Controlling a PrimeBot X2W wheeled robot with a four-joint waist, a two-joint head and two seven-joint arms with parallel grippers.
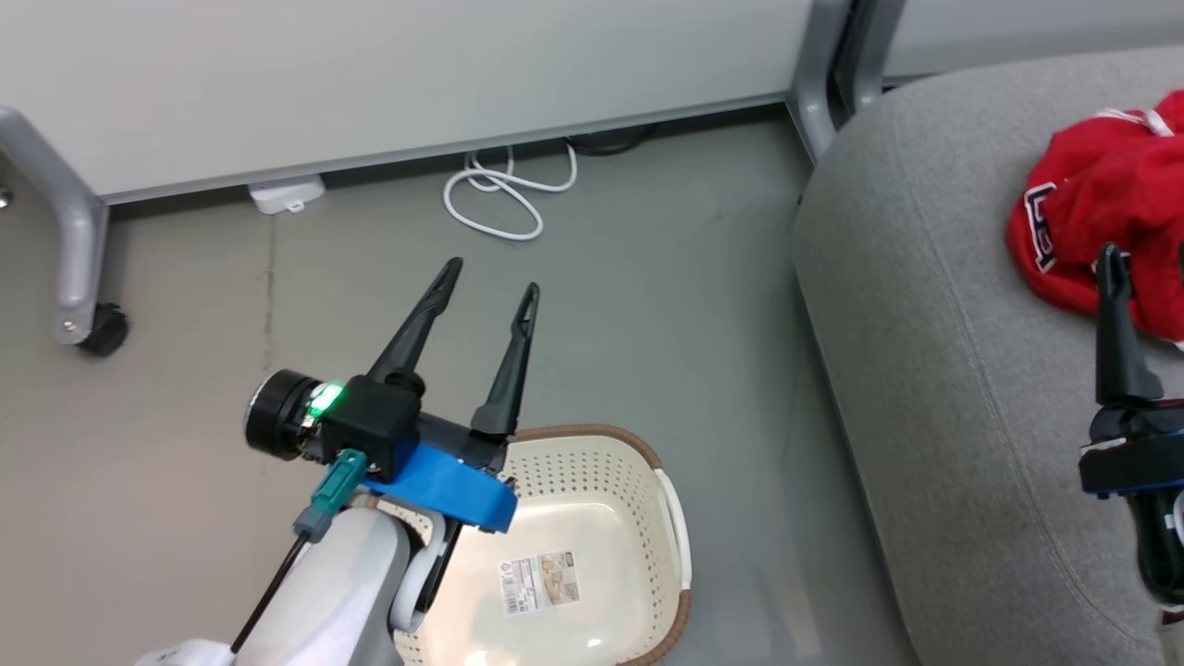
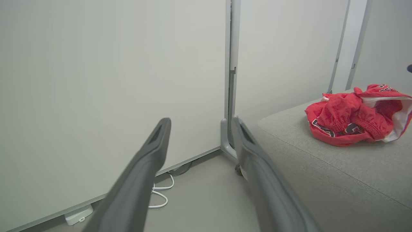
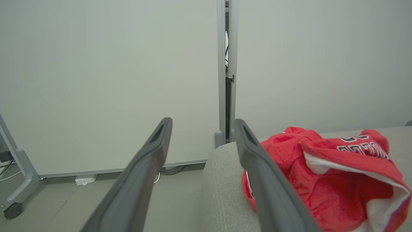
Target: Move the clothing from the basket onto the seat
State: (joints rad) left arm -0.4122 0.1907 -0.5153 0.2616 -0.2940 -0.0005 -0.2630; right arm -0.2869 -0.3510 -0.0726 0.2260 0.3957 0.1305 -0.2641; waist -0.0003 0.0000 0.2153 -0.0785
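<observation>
The clothing (image 1: 1105,208), a bright red bundle with white trim and dark-and-white lettering, lies bunched on the light grey seat (image 1: 925,333) at the right. On the floor at the bottom centre stands the cream basket (image 1: 592,433); its inside holds nothing but a label sticker. My left gripper (image 1: 492,277) hangs open above the basket's far left rim, fingers pointing at the wall, nothing between them. My right gripper (image 3: 201,120) is open over the seat's near part, with the clothing (image 3: 322,167) just right of its right finger (image 3: 267,180). The left wrist view shows the clothing (image 2: 347,122) far to the right.
White partition panels (image 1: 370,74) close off the back on grey legs, one with a caster (image 1: 102,328) at the left and a post (image 1: 819,83) by the seat. A coiled white cable (image 1: 504,199) and a white adapter (image 1: 287,194) lie on the grey floor.
</observation>
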